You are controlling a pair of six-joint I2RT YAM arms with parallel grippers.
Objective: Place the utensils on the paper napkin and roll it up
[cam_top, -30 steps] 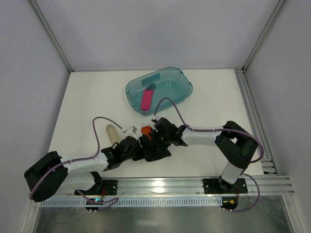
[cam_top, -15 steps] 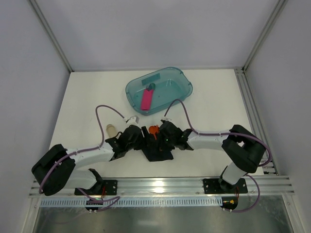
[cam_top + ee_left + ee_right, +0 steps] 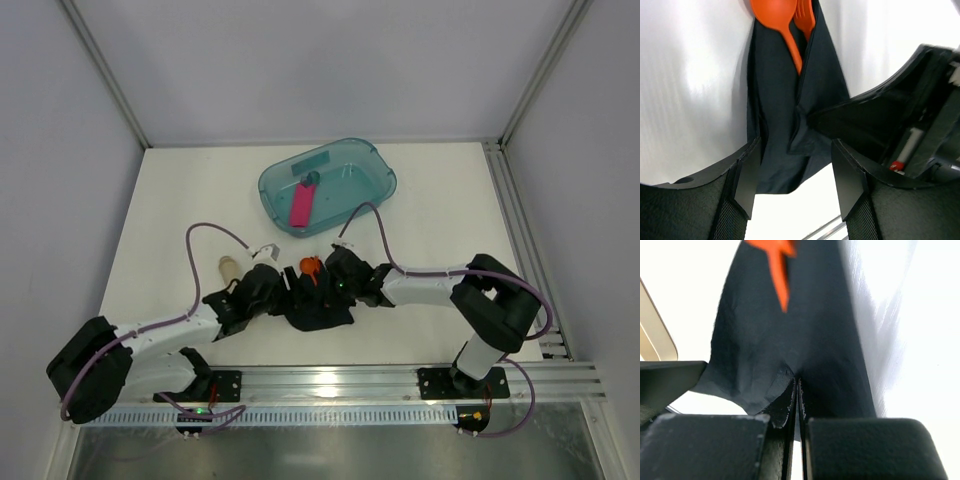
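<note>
The black paper napkin [image 3: 322,312] lies folded over the orange utensils [image 3: 310,267], whose spoon and fork heads [image 3: 785,20] stick out of its far end. My right gripper [image 3: 797,380] is shut on a gathered fold of the napkin [image 3: 765,340], with an orange utensil [image 3: 777,270] showing beyond it. From the left, my left gripper [image 3: 796,150] stands open and straddles the napkin's [image 3: 785,115] near end; its fingers [image 3: 747,180] do not press on it. In the top view the two grippers meet over the napkin, left gripper [image 3: 287,292] and right gripper [image 3: 322,290].
A teal tub [image 3: 375,170] holding a pink bar [image 3: 300,208] sits behind the napkin. Just left of the left gripper lies a pale beige tube [image 3: 229,267], also seen in the right wrist view [image 3: 655,335]. A metal rail [image 3: 330,380] runs along the near edge.
The left gripper has moved only slightly at the napkin, leaving the beige tube in view. The right gripper has stayed shut on the napkin and turned slightly.
</note>
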